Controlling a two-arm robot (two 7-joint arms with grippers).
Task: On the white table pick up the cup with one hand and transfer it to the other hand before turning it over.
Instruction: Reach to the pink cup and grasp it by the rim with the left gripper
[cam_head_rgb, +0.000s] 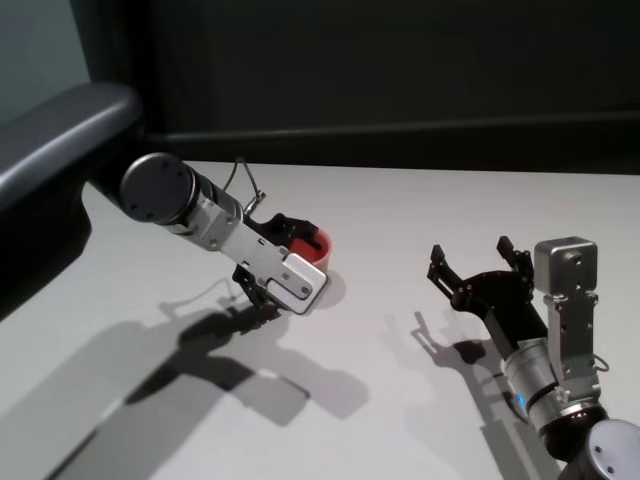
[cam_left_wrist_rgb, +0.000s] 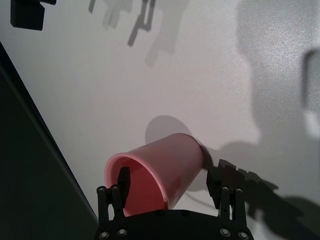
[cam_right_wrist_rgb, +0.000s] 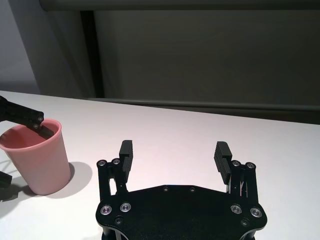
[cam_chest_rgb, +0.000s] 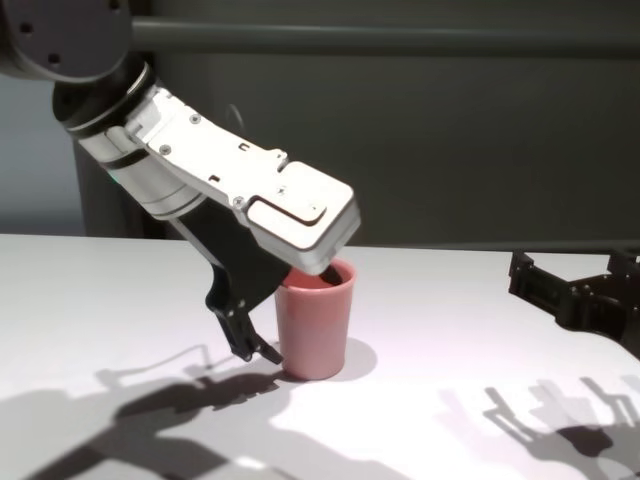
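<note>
The plain pink plastic tumbler (cam_chest_rgb: 316, 318) – smooth, no handle, narrower at the base – stands upright, mouth up, on the broad matte white table (cam_head_rgb: 420, 215), left of centre in the head view. It casts a round shadow just beside its base.

The left gripper (cam_chest_rgb: 265, 335) is angled down over the cup from the robot's left. Its jaws are spread wide and straddle the cup's wall: one black finger (cam_left_wrist_rgb: 123, 182) dips inside the rim, the other finger (cam_left_wrist_rgb: 216, 186) sits outside the cup, down near the tabletop. In the left wrist view there's still a gap between the outer finger and the pink wall, so no squeeze on the cup; whether the inner finger touches the wall, can't tell. The cup's base rests on the table – not lifted.

The right gripper (cam_head_rgb: 478, 262) hangs above the table on the robot's right, well apart from the cup, pointing roughly toward the table's middle. Jaws wide apart, nothing between them; the right wrist view shows both ribbed pads (cam_right_wrist_rgb: 220, 155) bare, w/ the cup (cam_right_wrist_rgb: 38, 155) off to one side and the tip of the left gripper's finger (cam_right_wrist_rgb: 35, 119) hooked over its rim.

Arm shadows fall across the white top near both grippers.
</note>
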